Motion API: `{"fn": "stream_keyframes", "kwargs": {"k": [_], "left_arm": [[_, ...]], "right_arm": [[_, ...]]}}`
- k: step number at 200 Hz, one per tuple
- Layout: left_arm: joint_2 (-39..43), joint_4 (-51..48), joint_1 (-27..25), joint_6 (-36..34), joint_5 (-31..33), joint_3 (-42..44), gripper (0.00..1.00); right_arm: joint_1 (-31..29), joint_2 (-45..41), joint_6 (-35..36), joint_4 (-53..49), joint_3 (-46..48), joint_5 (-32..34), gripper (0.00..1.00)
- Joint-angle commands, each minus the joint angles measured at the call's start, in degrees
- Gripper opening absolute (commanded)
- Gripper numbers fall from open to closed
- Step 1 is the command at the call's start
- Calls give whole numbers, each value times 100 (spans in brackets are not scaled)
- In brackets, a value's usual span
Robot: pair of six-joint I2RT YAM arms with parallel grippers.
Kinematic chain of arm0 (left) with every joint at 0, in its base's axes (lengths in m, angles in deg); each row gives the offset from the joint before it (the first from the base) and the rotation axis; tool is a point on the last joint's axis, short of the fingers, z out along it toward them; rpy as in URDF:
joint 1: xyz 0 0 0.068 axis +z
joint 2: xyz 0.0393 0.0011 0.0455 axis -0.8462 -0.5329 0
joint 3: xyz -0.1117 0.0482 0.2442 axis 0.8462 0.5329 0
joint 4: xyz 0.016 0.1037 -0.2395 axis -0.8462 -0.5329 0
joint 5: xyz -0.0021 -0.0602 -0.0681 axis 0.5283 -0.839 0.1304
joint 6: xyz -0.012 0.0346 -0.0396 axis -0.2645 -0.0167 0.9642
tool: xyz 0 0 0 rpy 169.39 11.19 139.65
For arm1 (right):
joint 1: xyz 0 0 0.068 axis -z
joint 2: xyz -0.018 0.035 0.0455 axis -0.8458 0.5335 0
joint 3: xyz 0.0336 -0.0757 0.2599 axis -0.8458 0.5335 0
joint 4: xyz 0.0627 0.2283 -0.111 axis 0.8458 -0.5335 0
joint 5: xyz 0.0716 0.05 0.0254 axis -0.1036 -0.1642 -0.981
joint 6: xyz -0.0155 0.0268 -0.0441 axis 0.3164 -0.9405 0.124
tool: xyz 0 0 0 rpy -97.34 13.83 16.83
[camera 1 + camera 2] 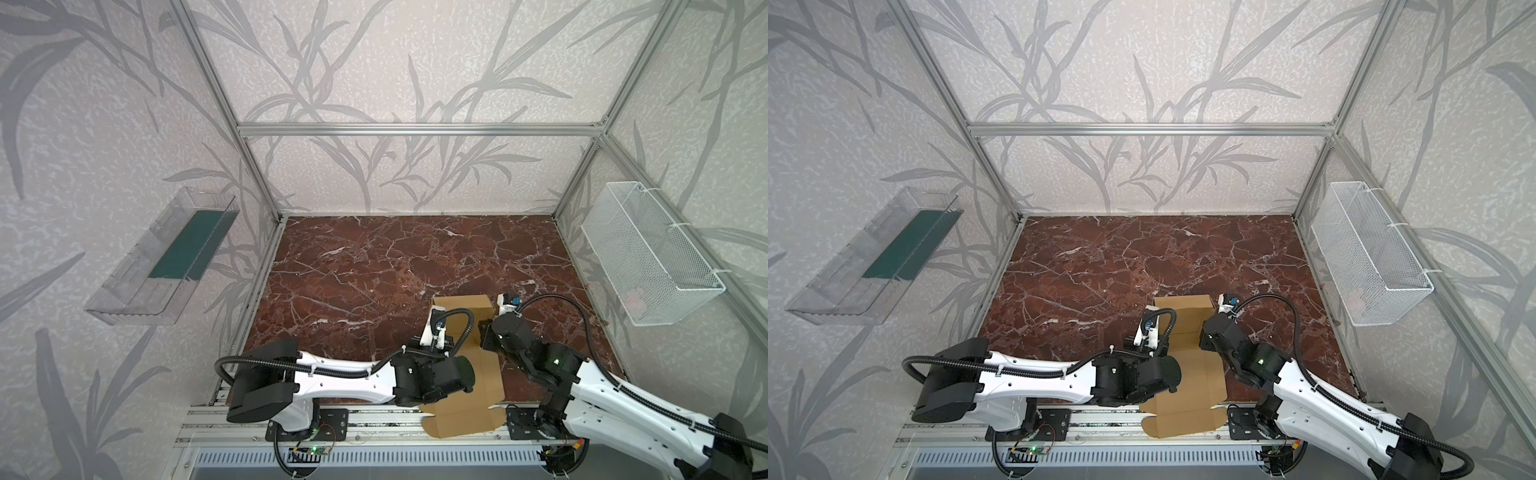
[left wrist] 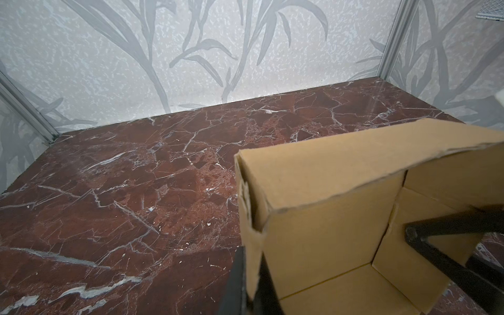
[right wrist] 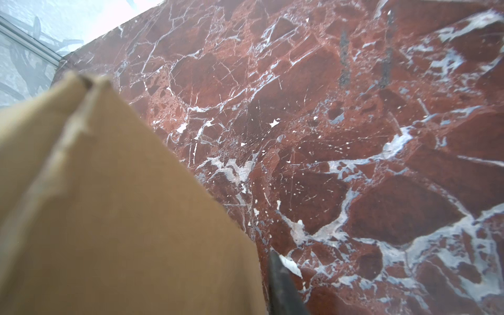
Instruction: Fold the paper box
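The paper box (image 1: 463, 305) is tan cardboard, partly folded, near the table's front right in both top views. Its far and side walls stand up, and its flat lid panel (image 1: 461, 415) lies over the front rail. In the left wrist view my left gripper (image 2: 251, 252) is shut on the box's left side wall (image 2: 313, 240), one black finger on each face. My right gripper (image 3: 257, 259) straddles the right wall (image 3: 122, 218). One of its fingers (image 3: 281, 281) stands just off the outer face; the cardboard hides the other. Its black fingers (image 2: 447, 225) also show across the box from the left wrist.
The red-brown marble table (image 1: 374, 270) stretches away behind the box. A clear plastic bin (image 1: 158, 266) holding a green sheet hangs on the left wall. A white wire basket (image 1: 652, 253) hangs on the right wall. An aluminium rail (image 1: 374, 419) runs along the front edge.
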State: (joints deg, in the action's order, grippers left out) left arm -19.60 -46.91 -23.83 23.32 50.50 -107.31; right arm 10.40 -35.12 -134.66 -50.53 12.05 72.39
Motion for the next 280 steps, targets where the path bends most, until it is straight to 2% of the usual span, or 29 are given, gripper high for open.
{"fn": "stream_keyframes", "kwargs": {"k": [1, 51, 94, 188, 280], "left_arm": [[-34, -283, 29, 249, 290, -141, 0], [-54, -373, 35, 288, 310, -158, 0], [-105, -381, 51, 310, 257, -168, 0], [-40, -60, 182, 372, -145, 125, 0], [182, 2633, 217, -663, -670, 1429, 0]], "right_arm": [[32, -143, -56, -289, 52, 240, 33], [24, -637, -31, -331, 117, -67, 41], [24, -943, 48, -371, 130, -275, 43], [25, -667, 407, 271, 195, -538, 44], [24, -748, 576, 494, 249, -470, 49]]}}
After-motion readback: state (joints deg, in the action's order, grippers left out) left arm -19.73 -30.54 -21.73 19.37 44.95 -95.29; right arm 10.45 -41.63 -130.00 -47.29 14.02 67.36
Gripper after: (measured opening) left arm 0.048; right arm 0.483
